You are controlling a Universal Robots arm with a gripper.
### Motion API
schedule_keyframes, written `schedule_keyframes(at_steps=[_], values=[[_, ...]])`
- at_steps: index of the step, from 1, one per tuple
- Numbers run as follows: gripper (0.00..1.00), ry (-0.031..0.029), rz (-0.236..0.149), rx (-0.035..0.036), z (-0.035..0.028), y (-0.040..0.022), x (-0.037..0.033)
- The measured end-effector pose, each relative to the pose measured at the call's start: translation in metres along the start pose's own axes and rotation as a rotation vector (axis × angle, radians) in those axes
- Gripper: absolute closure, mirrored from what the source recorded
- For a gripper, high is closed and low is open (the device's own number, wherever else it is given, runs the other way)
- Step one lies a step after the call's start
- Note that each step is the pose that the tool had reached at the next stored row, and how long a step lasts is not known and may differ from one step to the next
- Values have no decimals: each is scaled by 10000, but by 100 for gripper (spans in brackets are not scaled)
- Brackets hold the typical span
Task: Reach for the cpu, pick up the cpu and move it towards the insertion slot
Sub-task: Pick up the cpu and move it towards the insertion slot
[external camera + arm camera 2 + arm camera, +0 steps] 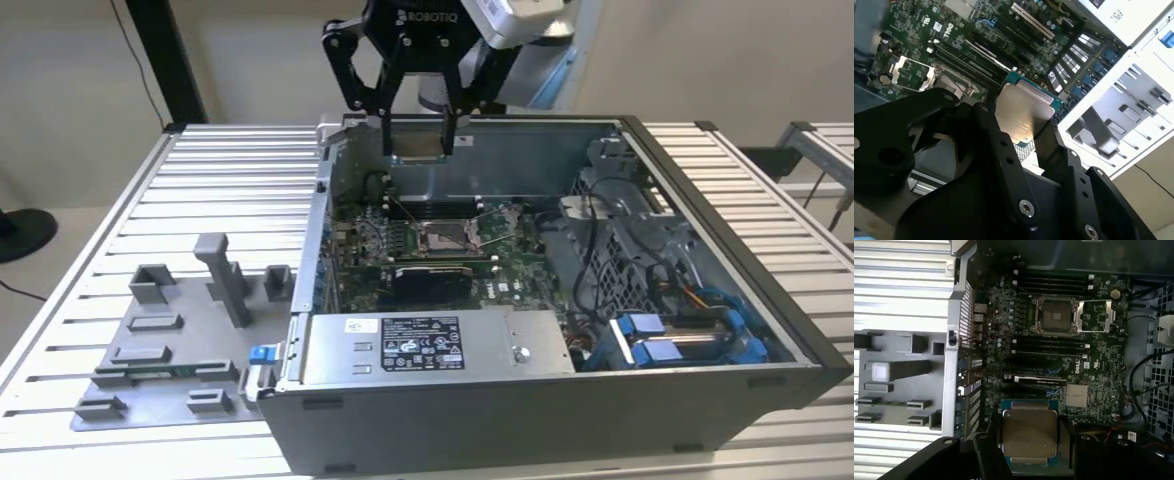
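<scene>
The flat square silvery-metal cpu (1028, 434) with a green-edged rim sits clamped between the black claw's fingers, lifted above the green board; in the exterior view it (420, 147) hangs level at the fingertips. The square insertion slot (445, 236), shiny metal frame open around a dark centre, lies below the claw, well apart from the chip (1025, 117).
</scene>
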State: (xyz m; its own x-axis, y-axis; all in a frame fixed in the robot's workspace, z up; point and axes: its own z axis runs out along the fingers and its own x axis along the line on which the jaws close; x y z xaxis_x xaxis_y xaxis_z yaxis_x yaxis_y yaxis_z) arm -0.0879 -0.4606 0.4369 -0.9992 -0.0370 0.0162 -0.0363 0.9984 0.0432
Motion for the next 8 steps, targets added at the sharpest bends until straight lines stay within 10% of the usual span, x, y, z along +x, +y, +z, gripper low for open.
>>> schedule_keyframes(at_steps=[8], values=[[100, 37, 1, -2, 71, -16, -365]])
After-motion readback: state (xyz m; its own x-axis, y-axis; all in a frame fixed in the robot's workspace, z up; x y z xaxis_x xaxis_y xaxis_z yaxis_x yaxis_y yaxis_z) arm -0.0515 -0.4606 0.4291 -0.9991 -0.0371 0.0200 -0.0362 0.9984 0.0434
